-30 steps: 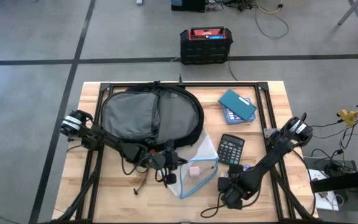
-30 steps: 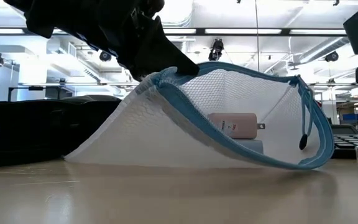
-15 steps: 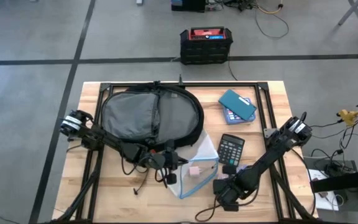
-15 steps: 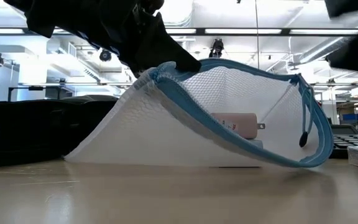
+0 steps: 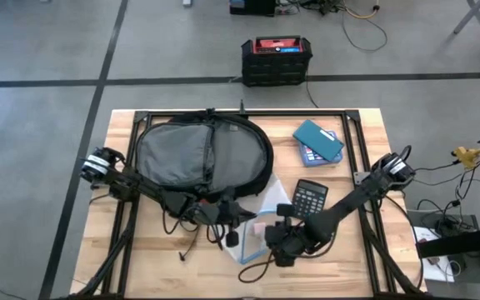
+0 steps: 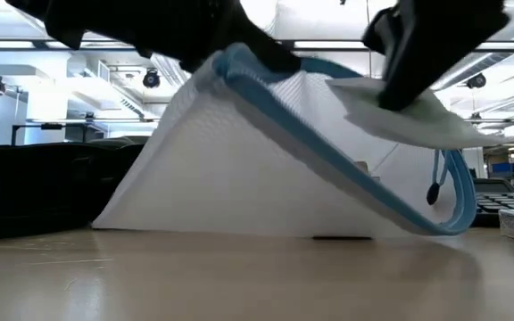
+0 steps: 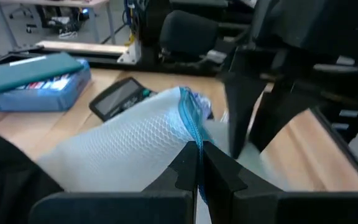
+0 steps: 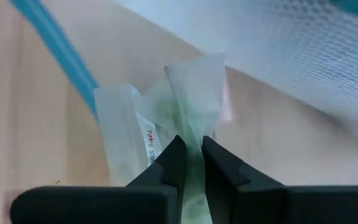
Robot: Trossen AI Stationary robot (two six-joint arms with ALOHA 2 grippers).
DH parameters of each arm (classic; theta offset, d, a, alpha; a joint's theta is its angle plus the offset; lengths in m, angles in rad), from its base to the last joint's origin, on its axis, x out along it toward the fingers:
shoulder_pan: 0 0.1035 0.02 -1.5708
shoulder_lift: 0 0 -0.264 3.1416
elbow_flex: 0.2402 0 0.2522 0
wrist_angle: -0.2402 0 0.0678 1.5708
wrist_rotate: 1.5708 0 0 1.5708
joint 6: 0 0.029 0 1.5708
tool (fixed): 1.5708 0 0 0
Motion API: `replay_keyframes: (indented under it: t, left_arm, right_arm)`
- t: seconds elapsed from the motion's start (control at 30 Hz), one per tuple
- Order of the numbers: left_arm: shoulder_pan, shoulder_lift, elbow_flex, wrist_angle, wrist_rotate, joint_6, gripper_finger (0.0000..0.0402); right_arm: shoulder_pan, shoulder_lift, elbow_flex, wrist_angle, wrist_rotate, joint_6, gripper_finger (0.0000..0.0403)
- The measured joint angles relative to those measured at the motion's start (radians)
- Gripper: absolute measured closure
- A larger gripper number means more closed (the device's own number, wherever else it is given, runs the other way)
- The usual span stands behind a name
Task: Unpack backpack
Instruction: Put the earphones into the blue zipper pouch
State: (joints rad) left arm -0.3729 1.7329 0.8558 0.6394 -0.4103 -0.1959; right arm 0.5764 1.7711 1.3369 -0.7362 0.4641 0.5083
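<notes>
Right gripper [image 5: 280, 237] has moved up to the mouth of the mesh pouch [image 6: 239, 178] — jaws pinching a pale packet [image 8: 191, 99]; left jaws clamp its rim.

We see the left gripper [image 5: 228, 222] just beside the backpack [image 5: 202, 154], its fingers pressed together. Our right arm reaches across toward it, and the right gripper [image 5: 278, 237] is pinched closed near the left one.
</notes>
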Motion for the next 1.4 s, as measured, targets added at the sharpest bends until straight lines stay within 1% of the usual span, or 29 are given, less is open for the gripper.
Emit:
replay_keyframes:
  t: [0.13, 0.27, 0.57, 0.73, 0.8, 0.87, 0.93, 1.03, 1.1, 1.17, 1.23, 1.3, 1.4]
  left_arm:
    - [0.0, 0.0, 0.0, 0.014, 0.0, 0.0, 0.0402]
    - [0.0, 0.0, 0.0, 0.018, 0.0, 0.0, 0.0402]
    - [0.0, 0.0, 0.0, 0.033, 0.0, 0.0, 0.0402]
    - [0.0, 0.0, 0.0, 0.029, 0.001, 0.0, 0.0402]
    - [0.0, 0.0, 0.0, 0.024, 0.002, 0.0, 0.0402]
    - [0.0, 0.0, 0.0, 0.015, 0.005, 0.0, 0.0402]
    - [0.0, 0.0, 0.0, 0.011, 0.005, -0.004, 0.0402]
    - [0.0, 0.0, 0.0, -0.005, 0.005, -0.018, 0.0402]
    - [0.0, 0.0, 0.0, -0.009, 0.005, -0.023, 0.0402]
    - [0.0, 0.0, 0.0, -0.01, 0.005, -0.028, 0.0402]
    - [0.0, 0.0, 0.0, -0.01, 0.005, -0.032, 0.0402]
    - [0.0, 0.0, 0.0, -0.008, 0.005, -0.032, 0.0402]
    - [0.0, 0.0, 0.0, -0.007, 0.005, -0.026, 0.0402]
  right_arm:
    - [-0.014, 0.001, -0.001, 0.027, 0.099, -0.006, 0.0355]
    - [-0.023, 0.001, -0.001, 0.049, 0.167, -0.013, 0.0327]
    - [-0.055, 0.001, -0.011, 0.054, 0.194, -0.012, 0.0245]
    - [-0.035, 0.001, 0.021, 0.028, 0.178, -0.019, 0.0216]
    - [-0.01, -0.007, 0.04, 0.015, 0.14, -0.03, 0.021]
    - [0.024, -0.017, 0.053, -0.004, 0.077, -0.028, 0.0207]
    - [0.061, -0.025, 0.058, -0.038, 0.008, 0.024, 0.0206]
    - [0.123, -0.026, 0.055, -0.112, -0.089, 0.219, 0.0204]
    - [0.164, -0.026, 0.04, -0.169, -0.123, 0.368, 0.0195]
    - [0.198, -0.027, 0.011, -0.205, -0.136, 0.494, 0.0176]
    - [0.218, -0.027, -0.026, -0.213, -0.171, 0.583, 0.0151]
    - [0.22, -0.027, -0.061, -0.207, -0.196, 0.632, 0.0122]
    - [0.196, -0.028, -0.109, -0.193, -0.253, 0.651, 0.0075]
